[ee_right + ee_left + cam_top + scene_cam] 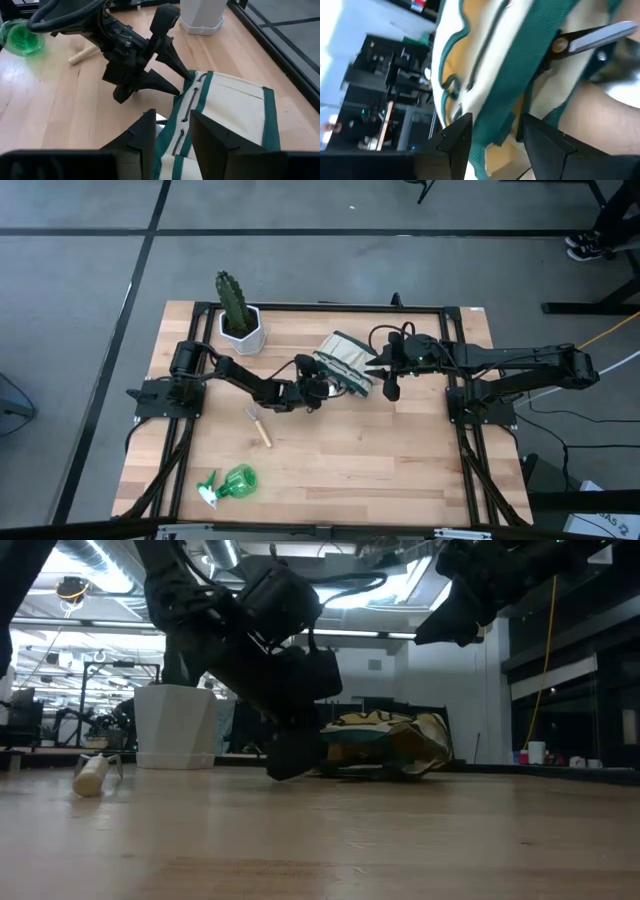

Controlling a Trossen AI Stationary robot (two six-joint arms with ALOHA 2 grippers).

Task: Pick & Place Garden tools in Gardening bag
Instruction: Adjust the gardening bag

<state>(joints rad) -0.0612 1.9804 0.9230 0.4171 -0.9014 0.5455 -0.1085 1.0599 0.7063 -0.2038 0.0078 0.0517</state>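
The olive-green and cream gardening bag (345, 358) lies on its side in the middle of the table, also seen in the low view (390, 740). My left gripper (322, 383) is low at the bag's left end, open, and the bag's green rim (495, 120) runs between its fingers. Pruners (590, 37) with silver blades show against the bag's cloth. My right gripper (440, 630) hangs open above the bag's right end, empty. A wooden-handled tool (260, 427) and a green spray bottle (232, 482) lie on the table nearer the front. My left gripper comes nearly level from the table's left, one finger (172, 60) on each side of the bag's green rim (192, 82). I cannot tell whether the fingers touch the cloth. The bag rests on the table.
A cactus in a white hexagonal pot (243, 330) stands at the back left, behind my left arm. The black frame rail (330, 307) runs along the table's far edge. Bare wood lies between the bag and the table's near edge.
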